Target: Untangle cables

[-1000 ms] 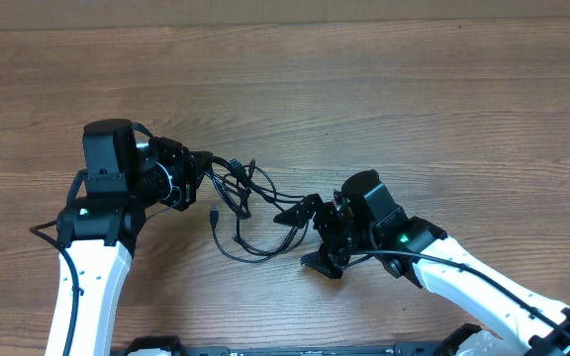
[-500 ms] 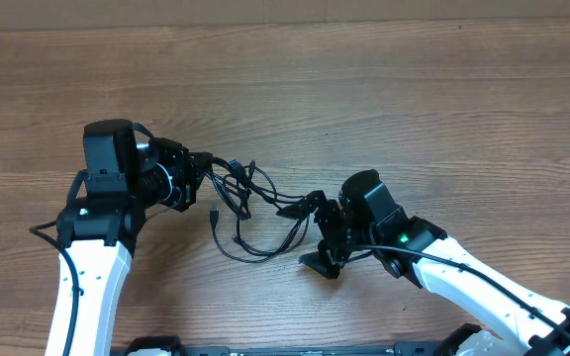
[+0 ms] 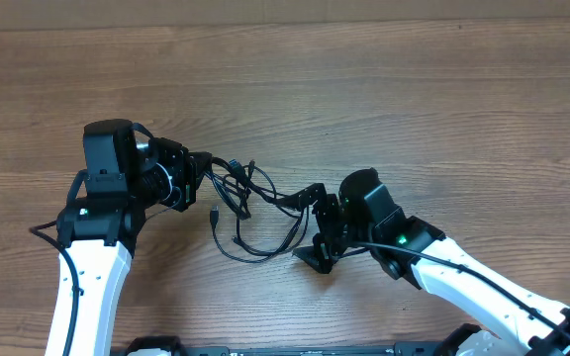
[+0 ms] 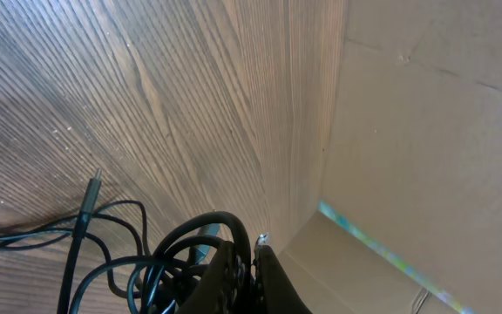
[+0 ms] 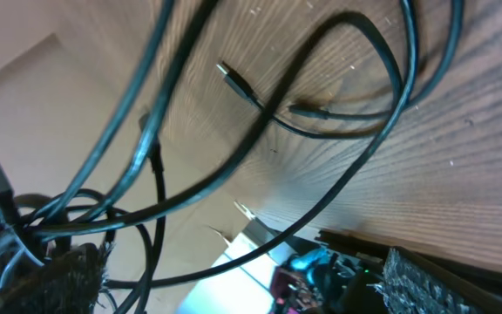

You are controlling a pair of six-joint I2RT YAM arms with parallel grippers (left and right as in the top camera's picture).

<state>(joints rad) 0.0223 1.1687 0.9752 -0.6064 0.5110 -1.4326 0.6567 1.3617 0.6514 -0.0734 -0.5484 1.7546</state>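
Cables (image 3: 240, 193): thin black cords in a loose knot held above the wood-grain table (image 3: 364, 89), hanging between the two grippers, left of centre. The long axis runs left to right, dipping slightly toward the right end. One slack loop sags from the knot toward the robot's side. A free plug tip (image 3: 213, 212) lies just below the knot's left end, its axis roughly fore-and-aft. The same silvery plug shows on the left wrist view (image 4: 91, 185).

Left gripper (image 3: 204, 168): points right, level with the knot's left end. On the wrist view its fingers (image 4: 229, 275) are pressed nearly together, with coils of cord bunched at them, pinching the cables.

Right gripper (image 3: 307, 225): points left at the knot's right end, jaws spread wide. On the wrist view its textured pads (image 5: 68, 275) sit far apart, with several strands crossing the gap. The strands crowd against one pad; contact cannot be told.

Left arm (image 3: 87, 277): white link rising from the near edge, black wrist bent to the right.

Right arm (image 3: 483, 287): white link reaching in from the near right corner, a green light (image 3: 401, 239) lit on the wrist.

A tan panel (image 4: 425, 122) stands at the table's far edge.
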